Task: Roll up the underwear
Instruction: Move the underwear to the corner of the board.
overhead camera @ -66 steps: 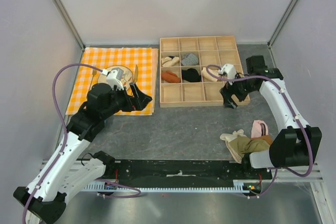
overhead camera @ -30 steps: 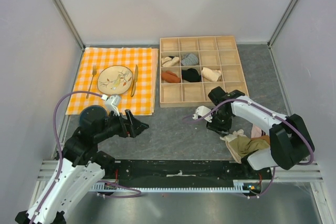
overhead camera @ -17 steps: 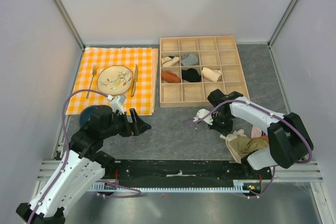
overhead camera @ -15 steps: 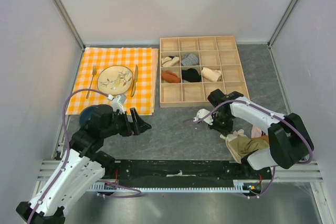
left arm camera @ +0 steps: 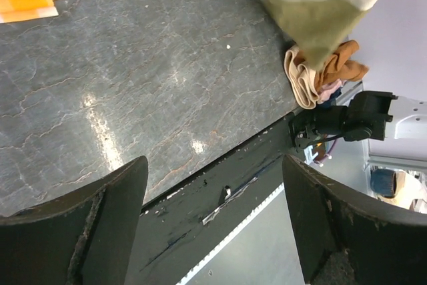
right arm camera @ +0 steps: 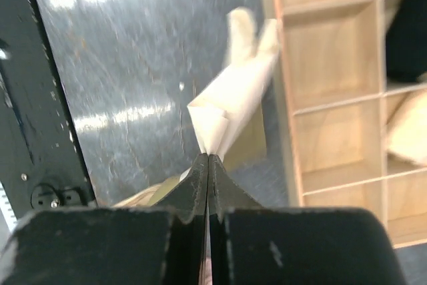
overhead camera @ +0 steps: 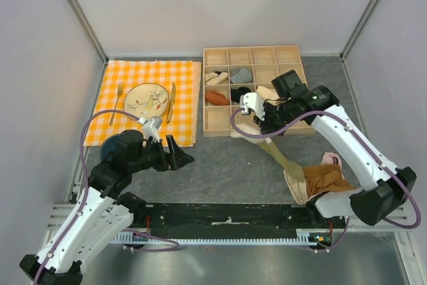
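My left claw (overhead camera: 181, 155) hangs over the near-left tabletop, fingers apart, beside the checked cloth (overhead camera: 150, 71). Mid-table, my right claw (right arm camera: 208, 161) is pinched tight on the underwear (overhead camera: 279, 157) by its cream band, aloft before the wooden tray (overhead camera: 252, 49). The olive tail trails toward the rust-brown garment (overhead camera: 323, 178) and pink garment (overhead camera: 329, 159) at the near-right edge.
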Robot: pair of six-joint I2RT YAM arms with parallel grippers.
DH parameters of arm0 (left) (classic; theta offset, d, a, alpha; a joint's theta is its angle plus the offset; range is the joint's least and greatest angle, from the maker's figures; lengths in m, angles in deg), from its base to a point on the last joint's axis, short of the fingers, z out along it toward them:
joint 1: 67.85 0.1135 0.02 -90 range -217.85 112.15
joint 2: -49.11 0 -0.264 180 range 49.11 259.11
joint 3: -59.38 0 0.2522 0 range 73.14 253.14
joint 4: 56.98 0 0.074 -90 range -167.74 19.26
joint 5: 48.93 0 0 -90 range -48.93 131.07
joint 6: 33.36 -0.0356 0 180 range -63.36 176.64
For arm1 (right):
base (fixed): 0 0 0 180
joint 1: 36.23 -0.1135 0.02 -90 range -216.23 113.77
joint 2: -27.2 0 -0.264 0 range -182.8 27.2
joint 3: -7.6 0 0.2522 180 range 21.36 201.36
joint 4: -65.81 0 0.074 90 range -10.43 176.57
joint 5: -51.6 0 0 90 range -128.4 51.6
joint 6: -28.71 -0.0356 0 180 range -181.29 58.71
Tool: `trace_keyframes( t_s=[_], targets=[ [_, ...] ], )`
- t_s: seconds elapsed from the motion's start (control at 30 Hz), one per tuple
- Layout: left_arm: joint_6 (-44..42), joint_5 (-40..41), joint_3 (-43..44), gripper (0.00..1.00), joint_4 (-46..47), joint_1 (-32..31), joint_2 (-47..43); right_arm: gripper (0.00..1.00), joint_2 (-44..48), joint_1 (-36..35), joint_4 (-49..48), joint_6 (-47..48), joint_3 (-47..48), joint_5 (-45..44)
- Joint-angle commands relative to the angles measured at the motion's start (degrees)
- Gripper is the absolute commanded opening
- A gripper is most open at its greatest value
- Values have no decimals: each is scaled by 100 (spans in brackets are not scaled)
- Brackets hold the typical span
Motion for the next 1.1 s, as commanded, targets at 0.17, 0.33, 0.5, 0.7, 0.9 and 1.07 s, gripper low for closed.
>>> trace_keyframes(
  t_s=[0.17, 0.33, 0.5, 0.7, 0.9, 1.07],
  targets=[
    [-482, -513, 400, 84, 443, 26, -142, 0, 81, -36, -167, -774, 1896, 2222],
    [-903, -435, 524, 82, 627, 26, -720, 0, 554, -124, -1889, -1945, 1196, 3015],
    [-843, -188, 647, 83, 198, 26, -802, 0, 775, -291, -2515, -2244, -96, 2594],
    [-360, -355, 313, 81, 74, 26, -468, 7, 459, -230, -2585, -2298, -1275, 117],
    [-227, -793, 85, 79, 311, 26, -73, 25, 248, 7, -2849, -2271, -1566, -483],
    [-175, -935, -47, 78, 513, 26, 165, 40, 414, 43, -2605, -1861, -1364, 69]
  ],
)
